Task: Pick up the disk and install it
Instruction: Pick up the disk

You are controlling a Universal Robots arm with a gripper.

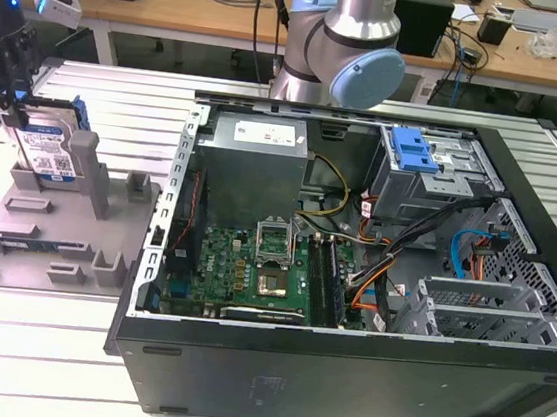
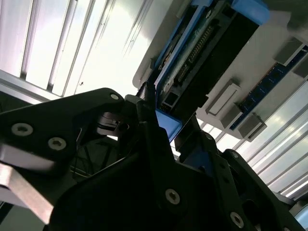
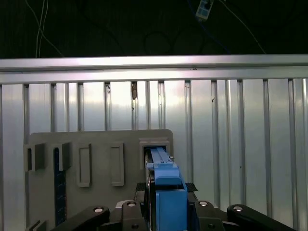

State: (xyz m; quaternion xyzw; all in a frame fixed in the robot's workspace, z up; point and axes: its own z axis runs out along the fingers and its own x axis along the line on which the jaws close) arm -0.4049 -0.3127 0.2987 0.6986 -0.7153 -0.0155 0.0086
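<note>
The disk [image 1: 49, 147], a silver drive with a white-and-blue label in a blue bracket, stands on edge in a slot of the grey fixture plate [image 1: 44, 232] at the exterior view's left. My gripper [image 1: 14, 103] comes down on its top edge from above. In the first wrist view the blue bracket of the disk [image 3: 166, 190] sits tight between the two black fingers of the gripper [image 3: 166, 214]. In the second wrist view the disk [image 2: 202, 53] runs away from the gripper [image 2: 163, 120], its connector edge showing. The gripper is shut on the disk, which still rests in its slot.
An open computer case [image 1: 340, 377] lies to the right of the fixture. It holds a grey power supply box [image 1: 255, 151], a motherboard [image 1: 262, 267], loose cables and a silver drive cage with a blue tab [image 1: 421, 149]. The arm's base [image 1: 342, 50] stands behind the case. Ribbed aluminium table [image 1: 32, 341] surrounds everything.
</note>
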